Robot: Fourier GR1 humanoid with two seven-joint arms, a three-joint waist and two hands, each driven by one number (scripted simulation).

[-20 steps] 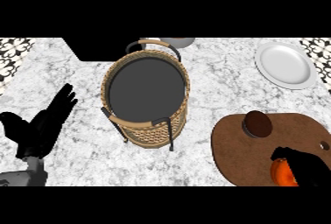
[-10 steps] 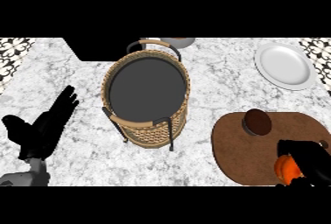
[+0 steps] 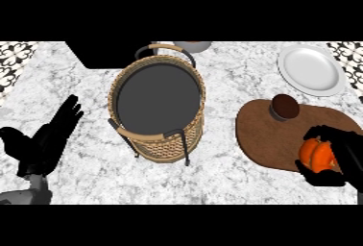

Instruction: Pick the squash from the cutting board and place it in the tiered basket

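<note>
White marble desk (image 3: 234,178) holds the cutting board (image 3: 262,134), where the right hand (image 3: 333,161) has now curled its fingers (image 3: 322,178) round the orange squash (image 3: 318,154), so lifting toward the basket (image 3: 157,101) looks next, while the left hand (image 3: 46,141) rests with fingers spread.

Woven wicker basket (image 3: 157,113), matt wooden cutting board (image 3: 266,139), marbled counter (image 3: 234,77).
</note>
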